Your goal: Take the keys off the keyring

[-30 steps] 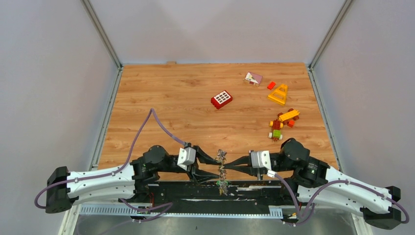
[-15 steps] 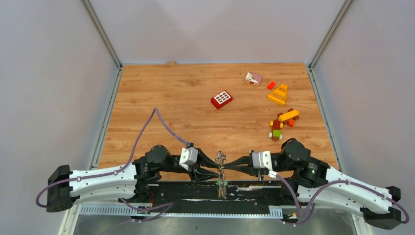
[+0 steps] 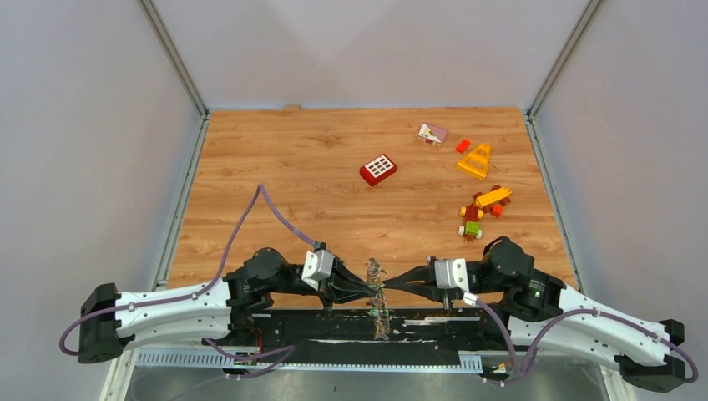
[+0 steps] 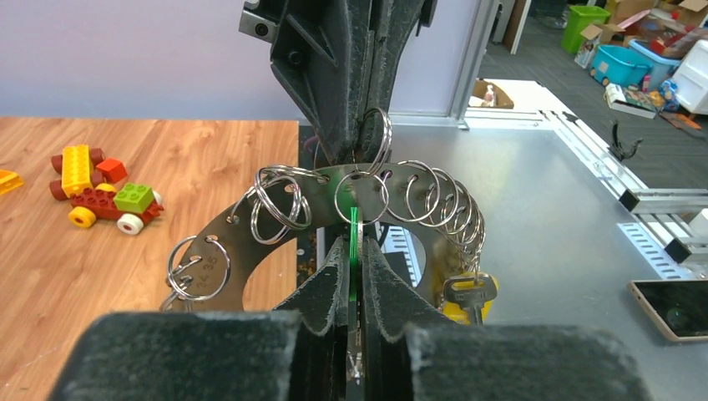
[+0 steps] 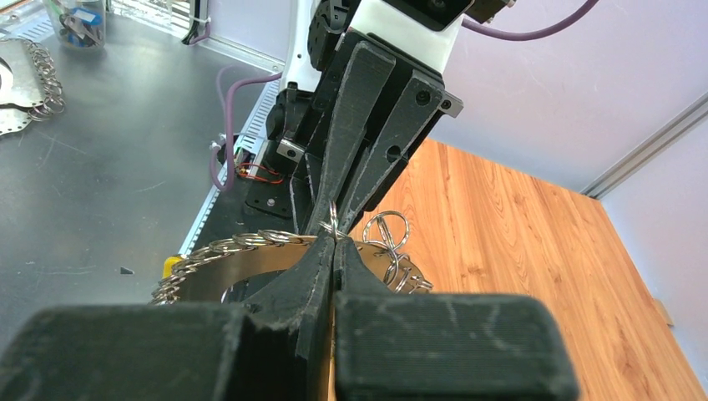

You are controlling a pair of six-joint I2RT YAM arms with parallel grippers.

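The left gripper (image 4: 351, 251) is squeezed tight on a thin green piece (image 4: 354, 225). The right gripper (image 5: 334, 251) pinches the flat, shiny grey keyring (image 4: 234, 234), held up between both, fringed with round wire loops (image 4: 280, 200).

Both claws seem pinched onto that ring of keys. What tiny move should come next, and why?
Probably a gentle pull by the left claw toward its own arm. It looks shut on a thin green piece on the flat grey metal keyring, while the right claw pinches the ring's opposite side, steadying it for the tug.
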